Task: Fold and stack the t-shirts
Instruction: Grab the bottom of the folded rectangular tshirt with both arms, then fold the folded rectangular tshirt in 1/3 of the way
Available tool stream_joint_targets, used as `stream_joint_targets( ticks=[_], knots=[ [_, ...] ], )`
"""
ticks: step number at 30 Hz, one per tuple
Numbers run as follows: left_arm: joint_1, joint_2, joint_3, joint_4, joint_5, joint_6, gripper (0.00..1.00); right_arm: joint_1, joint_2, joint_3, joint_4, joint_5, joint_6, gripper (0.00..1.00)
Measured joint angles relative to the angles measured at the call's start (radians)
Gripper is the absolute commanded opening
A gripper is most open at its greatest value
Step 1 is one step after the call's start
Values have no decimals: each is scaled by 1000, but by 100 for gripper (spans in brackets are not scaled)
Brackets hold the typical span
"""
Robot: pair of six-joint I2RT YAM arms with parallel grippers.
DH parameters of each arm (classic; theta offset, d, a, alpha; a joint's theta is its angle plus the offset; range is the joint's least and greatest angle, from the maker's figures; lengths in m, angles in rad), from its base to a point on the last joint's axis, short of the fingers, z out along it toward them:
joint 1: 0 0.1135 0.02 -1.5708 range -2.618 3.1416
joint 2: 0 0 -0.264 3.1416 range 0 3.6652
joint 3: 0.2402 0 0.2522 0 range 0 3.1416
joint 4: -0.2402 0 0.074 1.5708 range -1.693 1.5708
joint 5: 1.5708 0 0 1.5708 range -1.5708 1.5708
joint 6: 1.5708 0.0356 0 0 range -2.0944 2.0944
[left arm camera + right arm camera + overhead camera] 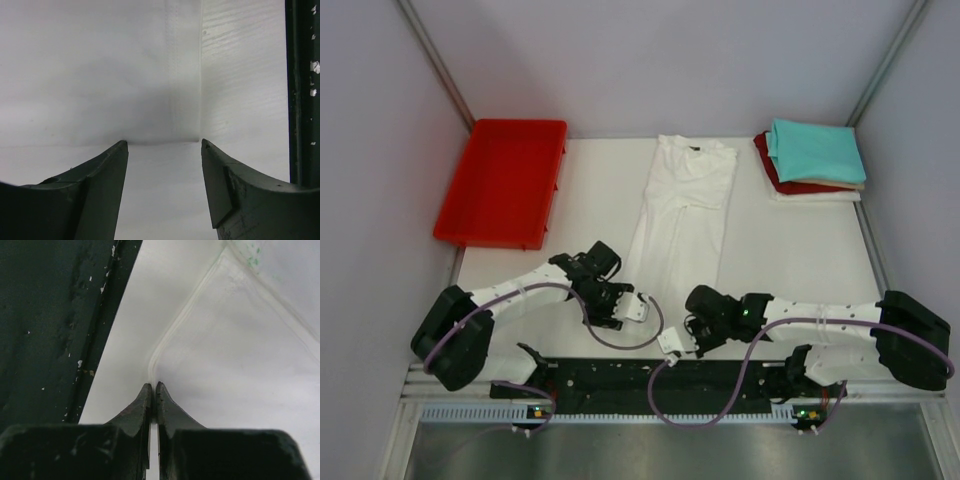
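just past the black metal rail (650,375) at the near edge, the right gripper (154,386) has its fingers pressed together on a near hem corner of the long white cloth t-shirt (682,205). the left gripper (164,145) is spread wide, the other near corner lying between its tips. the shirt runs lengthwise up the middle of the white table (790,250), with bare room either side. its small dark neck label (695,150) is too small to read. at the far edge a red rectangular plastic tray (515,124) sits left, and a stack of folded teal, cream and dark red t-shirts (817,152) sits right.
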Motion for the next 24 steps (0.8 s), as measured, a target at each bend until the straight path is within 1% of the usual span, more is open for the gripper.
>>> stream_joint_targets(
  ticks=[8,11,12,13,14,15,16,19,24],
  knots=[
    [-58,-2,-9,21,37,-1,64,-1,0,-2,-22,-2,-21,0],
    [-70,15,-16,42,18,-7,62,0,0,-10,-30,-5,-25,0],
    [-71,34,-16,51,6,-8,60,0,0,-12,-30,-5,-26,0],
    [-71,56,-11,54,3,-5,57,0,0,-13,-31,-5,-26,0],
    [-73,68,1,60,-6,-7,51,0,0,-13,-30,-5,-24,0],
    [-76,77,8,61,-8,-7,43,-1,0,-13,-30,-5,-24,0],
    [-78,84,14,63,-10,-9,30,-1,0,-13,-30,-4,-22,0],
    [-85,91,18,82,-8,-13,0,-6,-4,-13,-32,-5,-16,0],
    [-85,92,19,95,9,-45,0,-37,-46,-13,-52,-17,-12,0]
  ],
)
